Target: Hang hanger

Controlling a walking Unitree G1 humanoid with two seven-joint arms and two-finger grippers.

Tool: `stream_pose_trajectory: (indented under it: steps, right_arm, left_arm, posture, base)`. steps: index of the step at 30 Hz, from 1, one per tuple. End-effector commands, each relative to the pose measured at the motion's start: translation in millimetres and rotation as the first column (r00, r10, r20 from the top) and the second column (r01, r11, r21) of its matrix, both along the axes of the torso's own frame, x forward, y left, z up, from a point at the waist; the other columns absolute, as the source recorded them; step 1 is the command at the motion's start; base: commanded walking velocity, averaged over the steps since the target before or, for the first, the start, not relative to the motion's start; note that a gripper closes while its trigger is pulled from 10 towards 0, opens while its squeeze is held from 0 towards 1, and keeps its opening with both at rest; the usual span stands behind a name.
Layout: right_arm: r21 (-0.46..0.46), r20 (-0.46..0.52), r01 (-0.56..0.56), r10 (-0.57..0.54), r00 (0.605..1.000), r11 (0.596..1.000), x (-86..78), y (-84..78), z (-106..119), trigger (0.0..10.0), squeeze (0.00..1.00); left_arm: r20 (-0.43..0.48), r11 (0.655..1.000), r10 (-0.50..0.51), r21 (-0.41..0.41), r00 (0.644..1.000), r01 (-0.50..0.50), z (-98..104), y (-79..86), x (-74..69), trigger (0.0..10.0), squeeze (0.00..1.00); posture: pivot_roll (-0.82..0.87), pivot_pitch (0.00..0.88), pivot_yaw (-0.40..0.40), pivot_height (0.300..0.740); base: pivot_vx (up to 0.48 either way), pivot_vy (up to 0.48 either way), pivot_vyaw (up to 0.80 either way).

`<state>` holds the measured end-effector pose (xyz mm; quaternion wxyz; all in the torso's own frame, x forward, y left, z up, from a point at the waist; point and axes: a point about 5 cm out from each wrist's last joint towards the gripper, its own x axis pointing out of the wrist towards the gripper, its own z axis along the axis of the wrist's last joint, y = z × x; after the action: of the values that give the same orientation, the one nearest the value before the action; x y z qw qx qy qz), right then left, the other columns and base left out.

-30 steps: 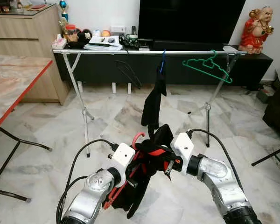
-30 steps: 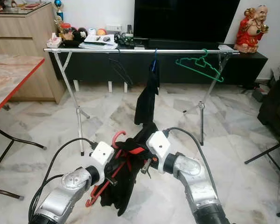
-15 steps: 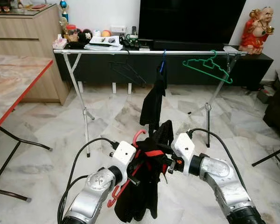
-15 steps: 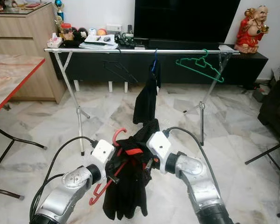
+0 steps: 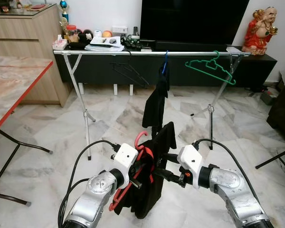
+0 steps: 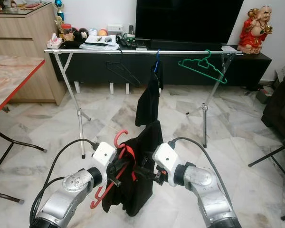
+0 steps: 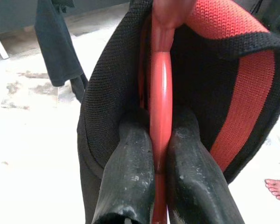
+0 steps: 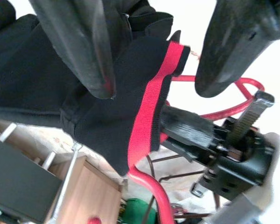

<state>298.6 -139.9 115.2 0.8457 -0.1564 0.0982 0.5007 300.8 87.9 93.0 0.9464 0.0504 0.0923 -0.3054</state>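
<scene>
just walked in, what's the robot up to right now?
It is getting a garment ready to hang. The left gripper is shut on a red hanger that carries a black garment with red trim. The right gripper is open right by the garment's edge. Both are held low, short of the metal clothes rack, where a green hanger and another dark garment already hang.
</scene>
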Motion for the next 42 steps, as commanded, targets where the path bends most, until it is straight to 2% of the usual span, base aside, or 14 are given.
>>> stream_pose_trajectory:
  steps: [1,4,5,6,7,8,10,12,15,18,22,29,42]
  right_arm:
    - [-0.026,0.030,-0.031,0.032,0.999,0.999,-2.9,-4.6,9.6,10.0,1.00]
    - [-0.057,0.078,-0.016,0.020,0.997,0.998,1.0,-16.0,20.7,10.0,1.00]
    - [-0.066,0.101,-0.002,0.008,0.995,0.998,4.4,-21.5,26.4,10.0,0.50]
    - [-0.070,0.116,0.008,0.000,0.993,0.998,6.5,-25.0,30.2,10.0,0.50]
    - [-0.090,0.131,0.013,-0.001,0.991,0.996,10.6,-32.1,36.3,10.0,0.00]
    - [-0.090,0.131,0.013,-0.001,0.991,0.996,10.6,-32.1,36.3,10.0,0.00]
    - [-0.135,0.119,-0.025,0.041,0.992,0.990,12.1,-37.4,39.0,10.0,0.00]
    - [-0.177,0.085,-0.103,0.119,0.989,0.979,10.4,-38.1,38.7,10.0,0.00]
    - [-0.192,0.038,-0.178,0.189,0.981,0.965,7.8,-39.1,36.7,10.0,0.00]
    - [-0.221,-0.049,-0.260,0.255,0.966,0.940,7.6,-44.3,28.5,10.0,0.00]
    - [-0.241,-0.114,-0.316,0.296,0.948,0.918,7.8,-45.9,20.7,10.0,0.00]
    - [-0.206,-0.175,-0.356,0.323,0.930,0.912,13.0,-51.8,17.9,10.0,0.00]
    - [-0.213,-0.200,-0.359,0.319,0.926,0.909,21.7,-52.7,12.3,10.0,0.00]
  left_arm:
    - [0.054,1.000,-0.014,-0.017,0.998,0.015,9.6,0.7,0.4,10.0,0.00]
    - [0.047,0.999,-0.039,0.005,0.998,0.039,7.3,2.7,-1.6,10.0,0.00]
    - [0.044,0.998,-0.061,0.020,0.997,0.061,6.0,3.7,-3.0,10.0,0.00]
    - [0.041,0.997,-0.077,0.030,0.996,0.076,5.2,4.3,-4.0,10.0,0.00]
    - [0.037,0.991,-0.117,0.063,0.992,0.115,2.8,5.9,-6.5,10.0,0.00]
    - [0.037,0.991,-0.117,0.063,0.992,0.115,2.8,5.9,-6.5,10.0,0.00]
    - [0.040,0.979,-0.181,0.102,0.983,0.176,0.7,7.4,-10.3,10.0,0.00]
    - [0.045,0.960,-0.252,0.140,0.967,0.244,0.2,9.5,-14.7,10.0,0.00]
    - [0.051,0.941,-0.304,0.171,0.951,0.292,0.6,12.3,-17.7,10.0,0.00]
    - [0.051,0.901,-0.407,0.188,0.912,0.392,2.6,12.7,-24.1,10.0,0.00]
    - [0.045,0.868,-0.473,0.195,0.880,0.457,6.2,12.4,-27.3,10.0,0.00]
    - [0.022,0.827,-0.539,0.201,0.842,0.524,7.3,12.5,-31.5,10.0,0.00]
    - [-0.007,0.788,-0.593,0.200,0.805,0.582,7.2,8.6,-36.9,10.0,0.00]
  posture:
    - [0.01,0.000,-0.070,0.740]
    - [0.01,0.000,-0.071,0.740]
    - [0.01,0.000,-0.069,0.740]
    - [0.01,0.000,-0.069,0.740]
    - [0.00,0.000,-0.068,0.740]
    - [0.00,0.000,-0.068,0.740]
    - [0.00,0.000,-0.066,0.740]
    - [0.00,0.000,-0.068,0.740]
    - [0.01,0.000,-0.071,0.740]
    - [0.01,0.000,-0.073,0.740]
    - [0.02,0.000,-0.073,0.740]
    - [0.02,0.000,-0.072,0.740]
    - [0.02,0.000,-0.067,0.740]
  base:
    - [0.000,0.000,0.00]
    - [0.000,0.000,0.00]
    - [0.000,0.000,0.00]
    - [0.000,0.000,0.00]
    - [0.000,0.000,0.00]
    - [0.000,0.000,0.00]
    - [0.000,0.000,0.00]
    - [0.000,0.000,0.00]
    - [0.000,0.000,0.00]
    - [0.000,0.000,0.00]
    - [0.000,0.000,0.00]
    - [0.000,0.000,0.00]
    - [0.000,0.000,0.00]
